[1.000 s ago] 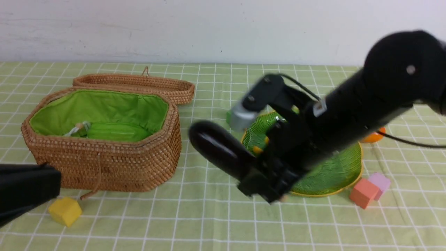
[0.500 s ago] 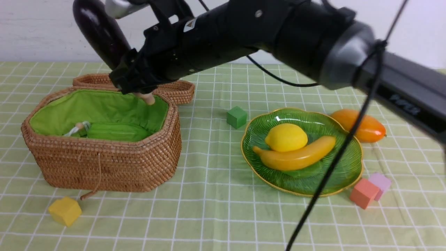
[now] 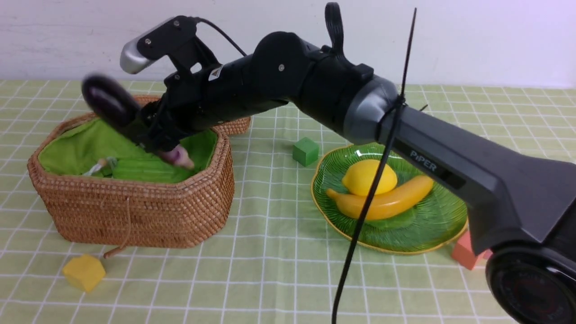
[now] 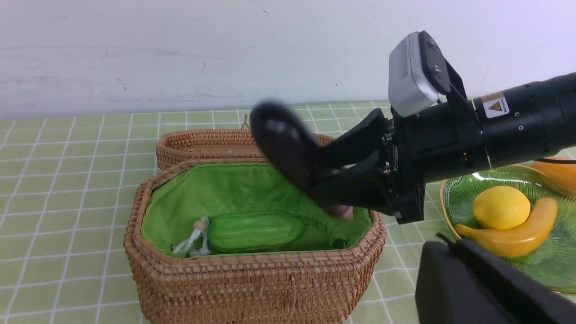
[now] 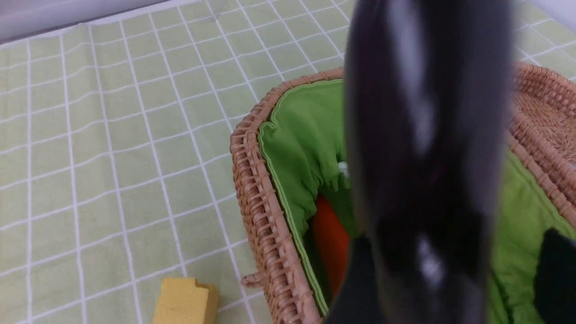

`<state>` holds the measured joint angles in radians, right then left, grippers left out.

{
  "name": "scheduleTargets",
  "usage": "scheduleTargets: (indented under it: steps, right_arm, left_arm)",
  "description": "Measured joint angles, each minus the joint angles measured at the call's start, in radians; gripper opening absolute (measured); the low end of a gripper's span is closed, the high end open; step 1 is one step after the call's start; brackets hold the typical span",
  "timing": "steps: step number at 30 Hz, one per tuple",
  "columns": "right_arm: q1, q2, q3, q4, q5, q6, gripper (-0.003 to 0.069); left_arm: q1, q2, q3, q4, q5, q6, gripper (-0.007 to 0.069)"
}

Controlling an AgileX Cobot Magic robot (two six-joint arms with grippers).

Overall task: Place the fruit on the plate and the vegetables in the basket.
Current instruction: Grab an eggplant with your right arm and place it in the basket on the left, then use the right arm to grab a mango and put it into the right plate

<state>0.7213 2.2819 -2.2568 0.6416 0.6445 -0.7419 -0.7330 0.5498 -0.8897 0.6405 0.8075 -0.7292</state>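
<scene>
**Right end effector [image 3: 150, 137] released the eggplant [image 3: 108, 105] over the basket [image 3: 135, 216]**

Its jaws were opening around the thinner part of the dark-purple eggplant. The thick end pointed up and toward the robot's left, so the vegetable was tilted above the open basket. The pale tip hung low, near the green lining, but I cannot tell if it touched it. Inside the basket lay the light-green gourd [image 4: 254, 231], and the right wrist view showed also the carrot [image 5: 330, 245] close to the wall. On the plate [image 3: 432, 229] the lemon [image 3: 369, 176] and the banana [image 3: 387, 202] lay touching each other. The mango [image 4: 560, 171] was just beside the plate, not on it.

In my judgement the step in hand was placing the last vegetable. The next move called for lifting away without catching the wicker rim. After that only the mango remained. The left end effector [image 4: 472, 279] showed only as a dark shape in its own wrist view, but it was clenched.
</scene>
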Motion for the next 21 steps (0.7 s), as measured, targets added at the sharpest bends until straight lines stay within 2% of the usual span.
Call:
scheduleTargets:
  steps: [1,4,6,9,12,14,15,16,17,18,21]
  right_arm:
    - [0.000,-0.012,0.000,-0.007,0.018,0.001,0.0605]
    - [0.000,-0.052,0.000,-0.049,0.076,0.025,0.0668]
    - [0.000,-0.096,0.000,-0.100,0.135,0.074,0.0670]
    - [-0.006,-0.194,-0.001,-0.225,0.274,0.220,0.0611]
    - [-0.035,-0.298,-0.010,-0.388,0.442,0.367,0.0456]
    - [-0.061,-0.340,-0.012,-0.465,0.518,0.408,0.0374]
    - [-0.085,-0.365,-0.013,-0.514,0.560,0.425,0.0300]
    - [-0.108,-0.381,-0.014,-0.540,0.587,0.431,0.0251]
    - [-0.108,-0.381,-0.014,-0.546,0.587,0.432,0.0239]
    - [-0.156,-0.398,-0.015,-0.582,0.610,0.443,0.0131]
    - [-0.245,-0.414,0.001,-0.597,0.612,0.460,0.0001]
  left_arm:
    - [0.000,0.000,0.000,-0.002,0.000,0.000,-0.0013]
    - [0.000,0.000,0.000,-0.007,0.000,0.000,-0.0013]
    - [0.000,0.000,0.000,-0.016,-0.003,0.001,-0.0013]
    - [0.000,0.000,-0.001,-0.067,-0.004,0.054,-0.0013]
    - [0.000,0.000,-0.001,-0.189,-0.004,0.182,-0.0013]
    - [0.000,0.000,-0.001,-0.269,-0.004,0.251,-0.0013]
    - [0.000,0.000,-0.001,-0.332,-0.004,0.295,-0.0013]
    - [0.000,0.000,-0.001,-0.375,-0.003,0.340,-0.0013]
    - [0.000,0.000,-0.001,-0.385,-0.003,0.340,-0.0013]
    - [0.000,0.000,-0.001,-0.478,-0.003,0.427,-0.0013]
    - [0.000,0.000,-0.001,-0.616,-0.002,0.538,-0.0011]
